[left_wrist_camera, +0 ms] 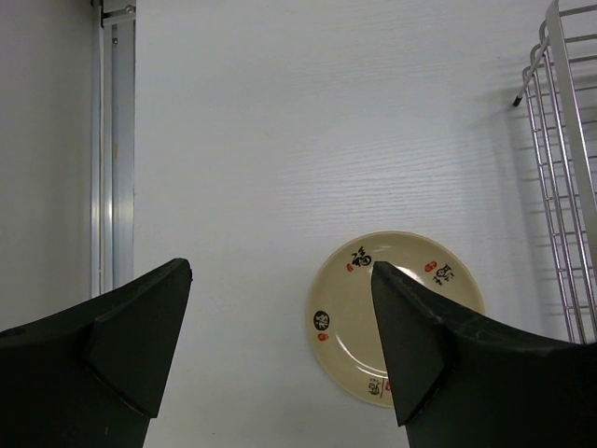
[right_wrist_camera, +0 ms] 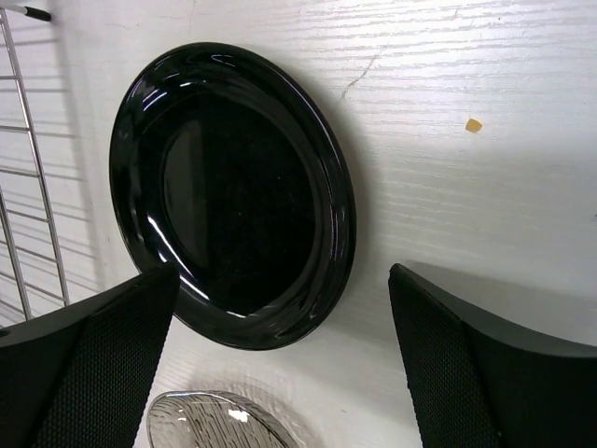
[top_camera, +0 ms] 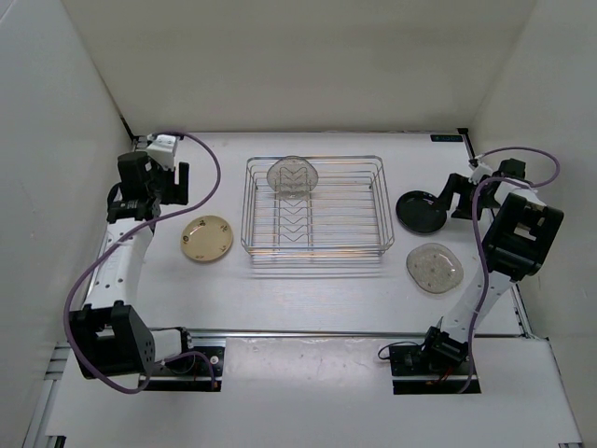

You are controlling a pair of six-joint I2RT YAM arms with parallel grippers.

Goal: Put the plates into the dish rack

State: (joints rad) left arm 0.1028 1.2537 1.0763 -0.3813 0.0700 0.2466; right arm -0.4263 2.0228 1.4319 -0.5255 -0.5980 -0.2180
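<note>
The silver wire dish rack (top_camera: pixel 315 245) sits mid-table, with one pale grey plate (top_camera: pixel 293 175) standing upright at its far end. A tan plate (top_camera: pixel 207 238) with dark markings lies flat left of the rack. My left gripper (top_camera: pixel 175 184) hovers open beyond it. In the left wrist view the tan plate (left_wrist_camera: pixel 350 317) lies partly under the right finger (left_wrist_camera: pixel 420 336), and the gap of the left gripper (left_wrist_camera: pixel 280 271) is over bare table and the plate's left part. A glossy black plate (top_camera: pixel 422 211) and a second grey plate (top_camera: pixel 435 268) lie right of the rack. My right gripper (right_wrist_camera: pixel 282 271) is open above the edge of the black plate (right_wrist_camera: pixel 233 187).
White walls enclose the table on three sides. The rack's corner (left_wrist_camera: pixel 564 187) shows at the right edge of the left wrist view. Its wires (right_wrist_camera: pixel 37 187) show left of the black plate, with the grey plate (right_wrist_camera: pixel 215 420) just below. A small tan crumb (right_wrist_camera: pixel 474 125) lies on the table.
</note>
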